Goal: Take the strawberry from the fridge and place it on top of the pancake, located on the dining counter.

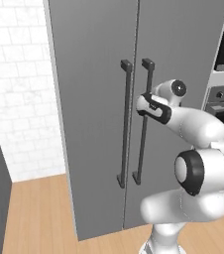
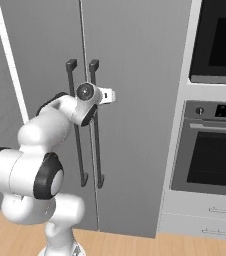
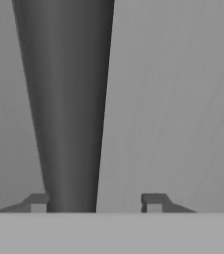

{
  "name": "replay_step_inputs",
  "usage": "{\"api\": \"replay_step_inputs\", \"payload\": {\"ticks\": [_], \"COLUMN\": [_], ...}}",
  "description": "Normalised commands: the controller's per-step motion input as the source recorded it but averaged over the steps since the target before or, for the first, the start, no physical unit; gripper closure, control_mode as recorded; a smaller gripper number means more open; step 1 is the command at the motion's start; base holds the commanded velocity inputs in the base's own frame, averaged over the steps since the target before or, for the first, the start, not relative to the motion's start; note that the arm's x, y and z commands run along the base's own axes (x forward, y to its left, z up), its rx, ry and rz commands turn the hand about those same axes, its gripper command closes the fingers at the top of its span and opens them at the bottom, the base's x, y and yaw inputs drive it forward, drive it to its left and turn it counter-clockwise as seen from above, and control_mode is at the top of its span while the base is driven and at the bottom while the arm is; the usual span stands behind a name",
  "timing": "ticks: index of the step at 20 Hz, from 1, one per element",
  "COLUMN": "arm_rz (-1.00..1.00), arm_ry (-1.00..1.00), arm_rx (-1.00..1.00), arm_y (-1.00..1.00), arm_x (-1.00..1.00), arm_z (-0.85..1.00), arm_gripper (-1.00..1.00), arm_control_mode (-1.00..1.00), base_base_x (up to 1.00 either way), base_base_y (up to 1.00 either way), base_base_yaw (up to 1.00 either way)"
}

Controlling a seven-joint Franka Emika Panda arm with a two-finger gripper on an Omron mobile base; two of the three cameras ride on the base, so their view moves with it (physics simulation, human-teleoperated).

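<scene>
- Strawberry presumably sits behind the shut doors of the fridge [image 1: 94,124]; opening comes first.
- Pincer [image 3: 96,203] spread wide, holding nothing; dark handle bar [image 3: 67,99] stands between the fingertips, hard against the left one.
- Best to centre on the bar, then close and pull.
- Bar: smooth, dark, rounded. Door: flat matte grey.

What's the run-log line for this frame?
phase: reach handle | gripper: open, straddling dark vertical bar handle | tall grey two-door fridge: closed
</scene>
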Motion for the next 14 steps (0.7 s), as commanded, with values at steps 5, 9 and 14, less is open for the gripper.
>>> {"api": "replay_step_inputs", "payload": {"ticks": [5, 9, 14], "arm_rz": [-0.01, -0.06, -0.11], "arm_ry": [0.03, 0.24, 0.25], "arm_rx": [0.06, 0.06, 0.08], "arm_y": [-0.43, -0.72, -0.88], "arm_x": [-0.47, -0.91, -1.00], "arm_z": [0.04, 0.06, 0.00], "arm_gripper": [1.00, 1.00, 1.00], "arm_control_mode": [-1.00, -1.00, -1.00], "base_base_x": [0.00, 0.00, 0.00], "base_base_y": [0.00, 0.00, 0.00], "base_base_yaw": [0.00, 0.00, 0.00]}}
